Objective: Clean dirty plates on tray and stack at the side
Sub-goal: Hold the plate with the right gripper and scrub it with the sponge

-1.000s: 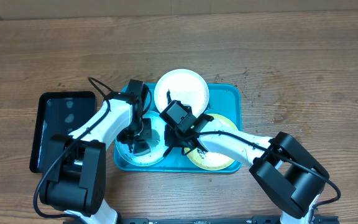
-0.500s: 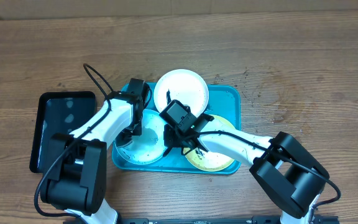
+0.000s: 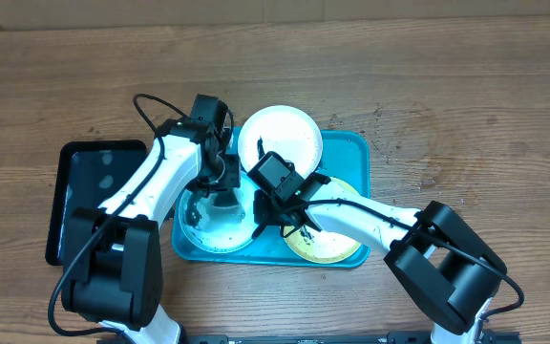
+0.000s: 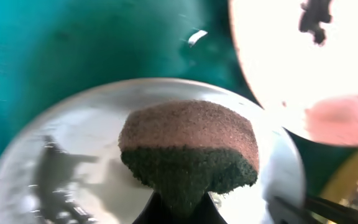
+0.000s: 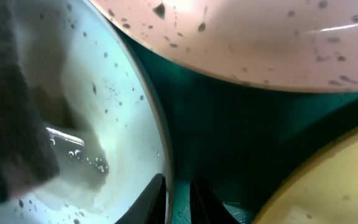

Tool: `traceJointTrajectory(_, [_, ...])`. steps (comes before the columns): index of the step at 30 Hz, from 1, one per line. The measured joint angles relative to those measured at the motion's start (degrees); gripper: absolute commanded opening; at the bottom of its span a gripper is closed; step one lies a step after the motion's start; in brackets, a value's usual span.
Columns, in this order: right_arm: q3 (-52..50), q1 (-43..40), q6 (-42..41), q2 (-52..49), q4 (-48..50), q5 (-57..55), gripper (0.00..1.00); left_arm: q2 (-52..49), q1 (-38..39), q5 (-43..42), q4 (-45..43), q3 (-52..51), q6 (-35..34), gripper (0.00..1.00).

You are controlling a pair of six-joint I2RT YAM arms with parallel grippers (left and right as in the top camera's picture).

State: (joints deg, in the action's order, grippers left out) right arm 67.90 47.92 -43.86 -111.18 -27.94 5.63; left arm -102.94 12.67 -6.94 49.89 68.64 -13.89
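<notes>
The turquoise tray (image 3: 351, 158) holds three plates: a white plate (image 3: 280, 134) with a black smear at the back, a light blue plate (image 3: 208, 225) at front left, and a yellow-green plate (image 3: 337, 244) at front right. My left gripper (image 3: 220, 182) is shut on a sponge (image 4: 188, 149), pink on top and dark green below, held over the light blue plate (image 4: 61, 168). My right gripper (image 5: 174, 193) is part open around the right rim of the light blue plate (image 5: 92, 93), which is wet and speckled.
A smaller black tray (image 3: 94, 196) lies on the wooden table left of the turquoise tray. The white plate (image 5: 241, 37) and yellow-green plate (image 5: 334, 180) crowd close around my right gripper.
My left gripper with the sponge has moved from the front of the light blue plate toward its back edge. The right arm has stayed on the plate's rim.
</notes>
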Motion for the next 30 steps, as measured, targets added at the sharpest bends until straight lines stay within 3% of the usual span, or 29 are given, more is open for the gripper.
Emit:
traceJointTrajectory(5, [0.0, 0.0, 0.0, 0.0, 0.15, 0.2, 0.16, 0.0, 0.0, -2.08, -2.84, -3.69, 0.24, 0.04])
traceJointTrajectory(13, [0.0, 0.0, 0.07, -0.02, 0.17, 0.57, 0.16, 0.28, -0.52, 1.68, -6.08, -9.07, 0.35, 0.04])
traceJointTrajectory(23, [0.0, 0.0, 0.15, -0.02, 0.52, 1.44, 0.15, 1.46, -2.05, 22.95, -4.46, -10.99, -0.94, 0.04])
traceJointTrajectory(28, [0.02, 0.09, 0.15, -0.02, 1.38, 2.08, 0.15, 1.11, -2.1, 28.48, -2.62, -11.3, -1.57, 0.04])
traceJointTrajectory(30, [0.02, 0.15, 0.17, -0.02, 1.7, 2.69, 0.08, 0.9, -2.1, 30.45, 0.04, -10.99, -3.08, 0.04])
